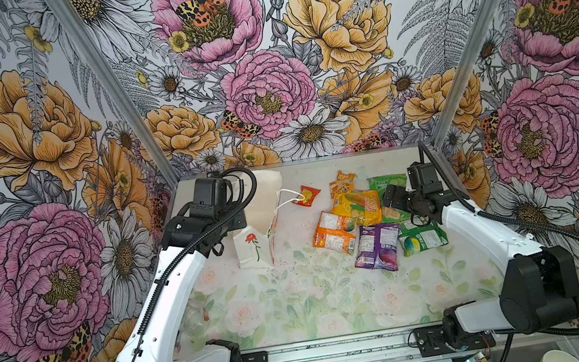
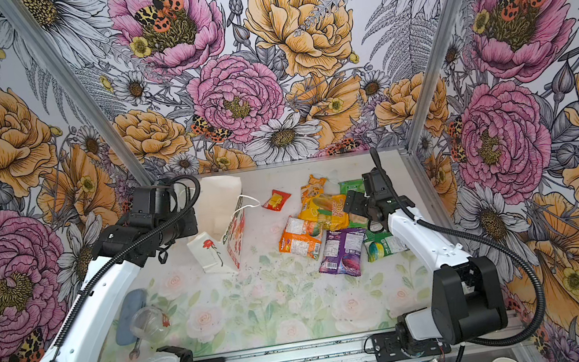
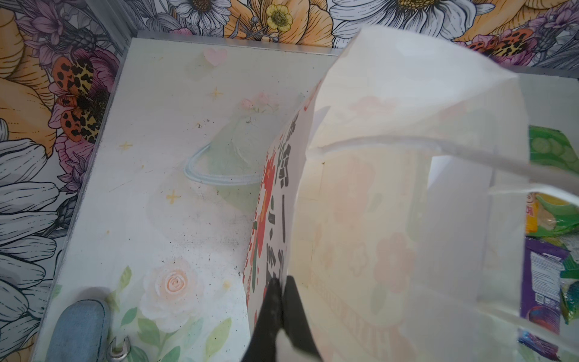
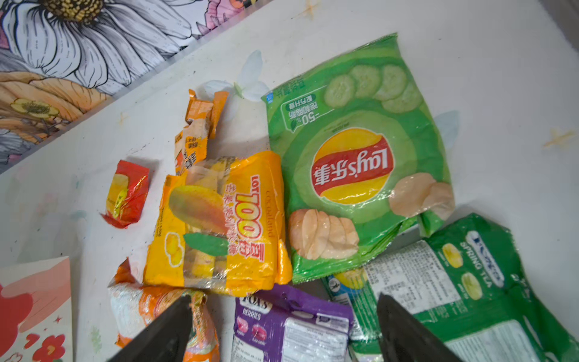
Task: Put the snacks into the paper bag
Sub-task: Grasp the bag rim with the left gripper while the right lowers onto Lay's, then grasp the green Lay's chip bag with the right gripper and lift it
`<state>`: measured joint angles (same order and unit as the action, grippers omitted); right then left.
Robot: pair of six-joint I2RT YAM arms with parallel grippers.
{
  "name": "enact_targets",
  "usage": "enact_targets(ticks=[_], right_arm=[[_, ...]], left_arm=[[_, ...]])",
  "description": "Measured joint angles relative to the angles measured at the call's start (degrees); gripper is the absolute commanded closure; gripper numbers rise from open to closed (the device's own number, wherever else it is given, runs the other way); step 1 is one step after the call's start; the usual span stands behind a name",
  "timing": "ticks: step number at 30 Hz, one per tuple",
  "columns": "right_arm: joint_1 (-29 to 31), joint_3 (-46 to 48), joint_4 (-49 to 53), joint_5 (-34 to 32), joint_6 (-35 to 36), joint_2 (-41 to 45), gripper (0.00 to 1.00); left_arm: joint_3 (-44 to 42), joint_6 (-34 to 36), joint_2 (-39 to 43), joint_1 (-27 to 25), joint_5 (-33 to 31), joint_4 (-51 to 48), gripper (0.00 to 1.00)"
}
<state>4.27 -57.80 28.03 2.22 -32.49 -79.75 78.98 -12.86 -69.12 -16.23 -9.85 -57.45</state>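
**Left gripper (image 3: 279, 283).** My jaws are fully closed. They pinch the rim of the tall white paper bag (image 3: 391, 203) at its red-and-green printed side wall. This grip holds the mouth open, and the left wrist view looks into the pale interior.

**Bag position.** In both top views the bag (image 1: 251, 250) (image 2: 209, 253) sits at the rear left of the pale floral-print table (image 1: 297, 304). Its red flower drawing faces the front. One white cord handle (image 1: 288, 194) hangs out to the right.

**Right gripper (image 4: 282, 301).** My jaws stand wide apart and hold nothing. I hover over the snack pile, well apart from the bag. In the right wrist view the crinkly purple plastic packet (image 4: 291, 326) lies between my two black fingers. One fingertip (image 4: 178, 313) is over the orange-white plastic packet (image 4: 141, 310). The other is over the dark green plastic packet (image 4: 454, 282) with tea print. I cannot tell whether either fingertip touches a packet.

**Snacks.** All visible packets lie on the table, outside the bag and to its right.
- The light green crisp packet (image 4: 354, 163) with cucumber print lies at the rear of the pile.
- The yellow-orange mango packet (image 4: 219, 225) lies just beside it and overlaps the orange-white packet.
- A small orange packet (image 4: 195, 131) lies behind the yellow-orange one.
- A small red packet (image 4: 127, 194) lies apart from the pile, between it and the bag, at the end of the cord handle.
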Motion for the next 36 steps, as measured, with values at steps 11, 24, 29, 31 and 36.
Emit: enact_targets(ticks=[11,24,29,31,36], right_arm=[[-6.54,13.09,-11.69,1.18,-12.94,-1.7,0.22],[-6.54,13.66,-25.16,1.81,-24.04,-12.39,0.51],[-6.54,12.81,-26.25,0.76,-25.4,-14.45,0.5],[-6.54,11.82,-26.56,0.55,-25.64,-15.89,0.5],[-6.54,9.38,-27.69,0.59,-26.34,-19.93,0.62]], left_arm=[[-3.52,-0.2,1.9,4.52,9.01,6.21,1.0],[-6.71,-0.24,4.57,6.69,13.05,9.7,1.0],[-7.1,-0.26,4.63,6.73,13.64,10.43,1.0],[-7.39,-0.42,4.63,6.93,13.81,10.56,1.0],[-7.54,-0.63,4.74,7.52,13.86,10.64,1.0]])
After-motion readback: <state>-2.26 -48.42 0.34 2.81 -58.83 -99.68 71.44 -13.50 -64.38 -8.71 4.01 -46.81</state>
